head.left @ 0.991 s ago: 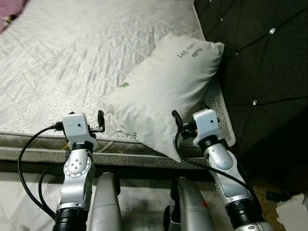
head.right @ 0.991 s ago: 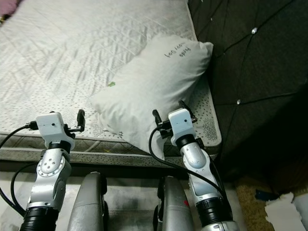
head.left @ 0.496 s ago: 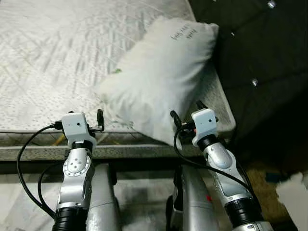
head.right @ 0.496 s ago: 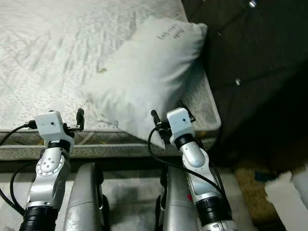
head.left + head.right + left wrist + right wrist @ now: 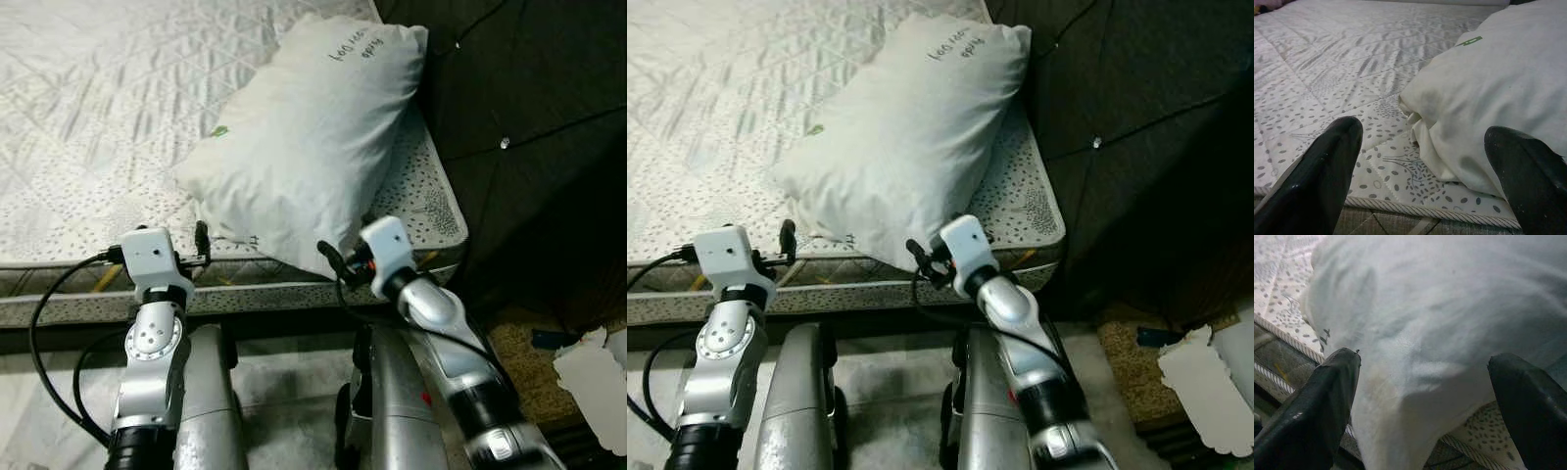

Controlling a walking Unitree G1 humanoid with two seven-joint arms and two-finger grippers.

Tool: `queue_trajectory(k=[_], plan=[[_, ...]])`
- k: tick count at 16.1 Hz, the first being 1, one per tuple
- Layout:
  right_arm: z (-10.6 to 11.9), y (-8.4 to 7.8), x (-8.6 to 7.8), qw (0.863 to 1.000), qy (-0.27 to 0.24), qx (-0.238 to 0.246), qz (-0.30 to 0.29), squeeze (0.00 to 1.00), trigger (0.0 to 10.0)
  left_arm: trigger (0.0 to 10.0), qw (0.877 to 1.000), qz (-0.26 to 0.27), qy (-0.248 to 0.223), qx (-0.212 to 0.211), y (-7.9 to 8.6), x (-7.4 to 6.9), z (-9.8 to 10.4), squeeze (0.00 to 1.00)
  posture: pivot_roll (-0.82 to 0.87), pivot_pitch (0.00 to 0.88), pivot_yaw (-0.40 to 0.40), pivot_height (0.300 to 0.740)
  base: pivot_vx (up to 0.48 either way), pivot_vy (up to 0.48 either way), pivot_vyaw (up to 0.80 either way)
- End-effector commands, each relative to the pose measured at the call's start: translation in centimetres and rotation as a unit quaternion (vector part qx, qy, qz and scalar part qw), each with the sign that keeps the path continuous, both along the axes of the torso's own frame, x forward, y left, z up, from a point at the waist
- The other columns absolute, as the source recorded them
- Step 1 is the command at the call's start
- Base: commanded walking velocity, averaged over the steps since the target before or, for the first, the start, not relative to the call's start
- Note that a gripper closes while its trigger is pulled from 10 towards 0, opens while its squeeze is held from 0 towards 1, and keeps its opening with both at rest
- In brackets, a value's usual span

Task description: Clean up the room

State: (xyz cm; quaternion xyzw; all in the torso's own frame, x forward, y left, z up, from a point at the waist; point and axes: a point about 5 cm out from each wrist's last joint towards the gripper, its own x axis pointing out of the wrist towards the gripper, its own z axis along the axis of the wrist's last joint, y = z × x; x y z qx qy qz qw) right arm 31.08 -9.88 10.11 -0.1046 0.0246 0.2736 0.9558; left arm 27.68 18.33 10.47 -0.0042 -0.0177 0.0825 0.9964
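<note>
White and a bit rumpled, the pillow (image 5: 304, 147) lies slantwise on the mattress (image 5: 108, 108), its top corner pressed against the dark tufted headboard (image 5: 519, 117) and its low corner hanging out to the mattress's near edge. Handwriting in dark ink (image 5: 353, 49) sits near its upper end, and a small green tag (image 5: 219, 131) shows on its left side. The mattress is bare, quilted, with a grey speckled pattern and a corded seam along the front.

The right gripper (image 5: 1425, 396) is up at the pillow's low corner with its fingers (image 5: 1327, 401) spread wide, one to each side of the cloth; the pillow bulges between them, but I cannot tell if they touch it. The left gripper (image 5: 1420, 166) is held at the mattress edge just beside the pillow's left corner, its fingers (image 5: 1327, 166) likewise wide apart, gripping nothing, the mattress seam just below them.

Down on the floor to the right, by the bed's foot corner, lies a piece of white paper (image 5: 588, 362) with a ragged edge, on brownish carpet (image 5: 519, 343).
</note>
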Motion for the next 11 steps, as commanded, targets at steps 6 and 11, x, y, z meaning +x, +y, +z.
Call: queue_trajectory(k=[6, 11], plan=[[-0.8, 0.2, 3.4, 0.989, 0.094, 0.009, -0.117, 0.0, 10.0, 10.0, 0.999, 0.022, 0.019, 0.013, 1.5, -2.4, 0.3, 0.0, 0.18, 0.223, -0.04, 0.538, 0.0, 0.0, 0.0], [-2.6, 0.3, 2.8, 0.979, 0.159, 0.015, -0.127, 0.0, 0.0, 10.0, 0.999, 0.016, 0.032, 0.012, 1.4, -3.0, 0.5, 0.0, 0.19, 0.221, -0.026, 0.538, 0.0, 0.0, 0.0]])
